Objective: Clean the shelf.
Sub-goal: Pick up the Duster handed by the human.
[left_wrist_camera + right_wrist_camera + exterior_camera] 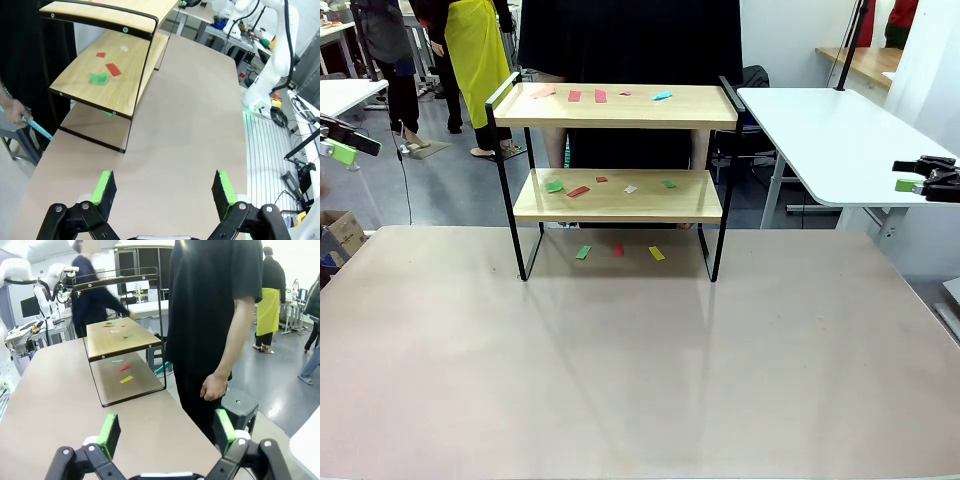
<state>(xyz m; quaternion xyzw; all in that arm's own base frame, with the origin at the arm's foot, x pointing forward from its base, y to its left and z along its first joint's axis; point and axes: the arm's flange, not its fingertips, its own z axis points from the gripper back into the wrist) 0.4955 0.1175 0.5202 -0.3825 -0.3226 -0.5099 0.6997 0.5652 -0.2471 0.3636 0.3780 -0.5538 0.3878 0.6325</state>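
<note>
The shelf (700,106) stands at the table's far middle, two wooden boards in a black frame. Small coloured paper scraps (574,96) lie on its top board, more scraps (554,186) on the lower board, and three on the table underneath (656,253). My left gripper (340,142) hangs open at the far left, well away from the shelf; my right gripper (920,180) hangs open at the far right. The left wrist view has open jaws (163,192) above bare table, the shelf (120,75) ahead. In the right wrist view the open gripper (167,435) faces the shelf (115,342) end-on.
A person in black (215,315) stands behind the shelf at the table's far edge, one hand (12,107) holding a thin teal object. A white side table (830,140) stands at the back right. The tabletop (640,370) in front of the shelf is bare.
</note>
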